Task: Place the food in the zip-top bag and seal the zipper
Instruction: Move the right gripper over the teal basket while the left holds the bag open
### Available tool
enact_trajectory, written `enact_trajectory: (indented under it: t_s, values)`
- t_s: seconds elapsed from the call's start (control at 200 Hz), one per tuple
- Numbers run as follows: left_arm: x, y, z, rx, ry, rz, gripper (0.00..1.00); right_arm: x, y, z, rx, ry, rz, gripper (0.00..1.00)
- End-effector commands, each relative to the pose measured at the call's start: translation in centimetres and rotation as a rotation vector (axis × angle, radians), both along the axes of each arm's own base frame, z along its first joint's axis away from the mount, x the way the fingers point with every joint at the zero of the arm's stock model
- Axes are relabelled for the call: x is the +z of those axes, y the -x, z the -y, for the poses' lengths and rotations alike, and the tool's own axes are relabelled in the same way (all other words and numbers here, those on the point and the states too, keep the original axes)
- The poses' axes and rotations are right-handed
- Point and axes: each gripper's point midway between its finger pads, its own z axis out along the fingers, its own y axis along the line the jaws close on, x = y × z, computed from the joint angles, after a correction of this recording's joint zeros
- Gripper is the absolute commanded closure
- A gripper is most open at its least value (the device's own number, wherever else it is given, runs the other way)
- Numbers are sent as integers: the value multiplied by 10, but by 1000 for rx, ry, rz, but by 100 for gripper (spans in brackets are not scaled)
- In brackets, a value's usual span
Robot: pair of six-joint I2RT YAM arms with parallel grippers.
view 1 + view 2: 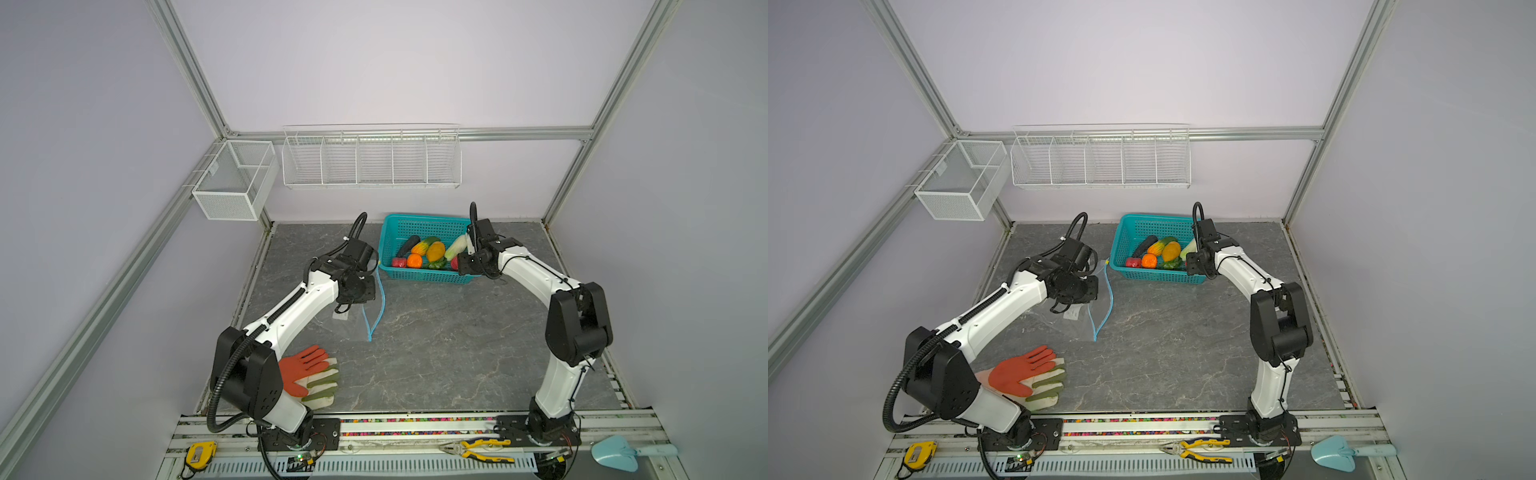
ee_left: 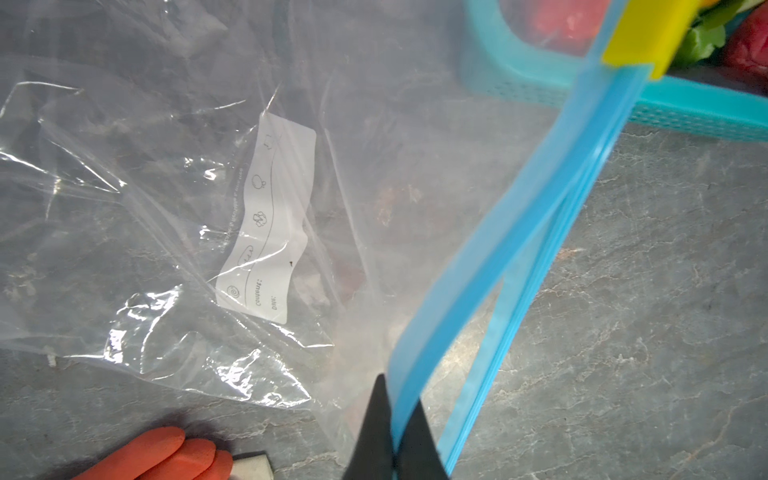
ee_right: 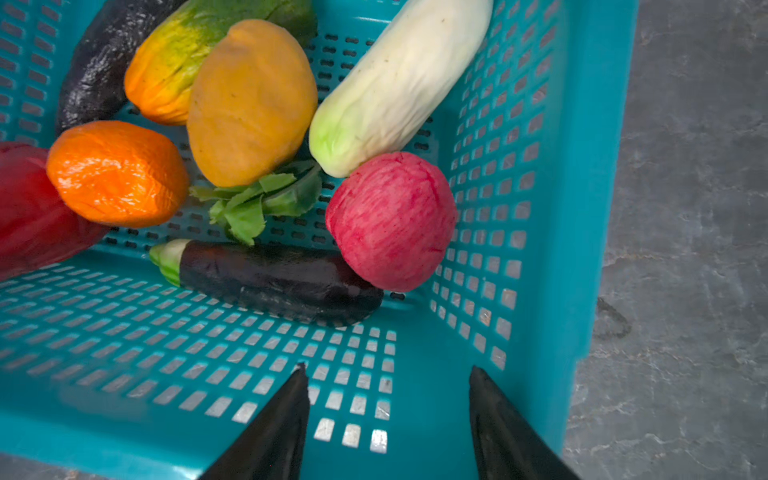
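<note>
Food [image 3: 249, 104] fills one teal basket [image 1: 424, 222] at the far middle of the worktop [image 1: 457, 353]. The right wrist view shows nine pieces:
- two dark eggplants [image 3: 270, 278]
- one white-green cabbage [image 3: 399, 83]
- one pink-red apple [image 3: 390, 220]
- one orange [image 3: 118, 174]
- one yellow-brown piece
- one orange-and-green piece [image 3: 178, 54]
- one red piece [image 3: 25, 208]
- one sprig of green leaves [image 3: 257, 199]

None is in the zip-top bag [image 2: 166, 208], which lies crinkled on the worktop just left of the basket, under the left arm, and carries one white label [image 2: 266, 224]. Its zipper [image 2: 519, 232] is parted into two blue strips, with one yellow slider [image 2: 644, 33] at the far end beside the basket. The left claw [image 2: 397, 432] is clamped on one strip and holds it raised. The right claw [image 3: 388, 370] hovers over the basket's near right corner, its fingers apart and empty. Two gloves [image 1: 307, 370] lie at the near left.
</note>
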Motion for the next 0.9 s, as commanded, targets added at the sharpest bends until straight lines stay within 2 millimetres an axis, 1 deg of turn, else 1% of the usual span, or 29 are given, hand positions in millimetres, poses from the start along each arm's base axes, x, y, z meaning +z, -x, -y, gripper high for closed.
enact_trajectory:
  t_s: [0.0, 0.19, 0.33, 0.4, 0.47, 0.545, 0.605, 0.67, 0.765, 0.83, 0.895]
  values:
    - [6, 4, -9, 4, -33, 5, 100, -3, 11, 22, -35, 35, -19, 37]
    - [10, 5, -12, 10, -39, 11, 100, -5, 26, 44, -71, 60, -34, 37]
    - [12, 5, -11, 6, -31, 10, 100, -1, 40, 63, -100, 65, -28, 37]
    - [13, 5, -8, 1, -21, 6, 100, 2, 47, 67, -103, 69, -24, 37]
    - [14, 5, -4, -9, -4, 0, 100, 8, 49, 64, -90, 43, -12, 37]
    - [16, 4, 0, -16, 14, -3, 100, 19, 48, 46, -52, -19, 12, 36]
    - [17, 3, 2, -19, 23, -3, 100, 28, 44, 26, -10, -48, 32, 36]
    - [18, 2, 3, -19, 24, -5, 100, 34, 39, 0, 45, -57, 45, 36]
    - [18, 1, 2, -17, 14, -4, 100, 34, 32, -37, 122, -73, 41, 36]
    - [19, 0, 0, -13, 5, 0, 100, 30, 27, -63, 173, -84, 37, 36]
    - [19, -1, -1, -9, 2, 3, 100, 26, 24, -85, 217, -85, 27, 37]
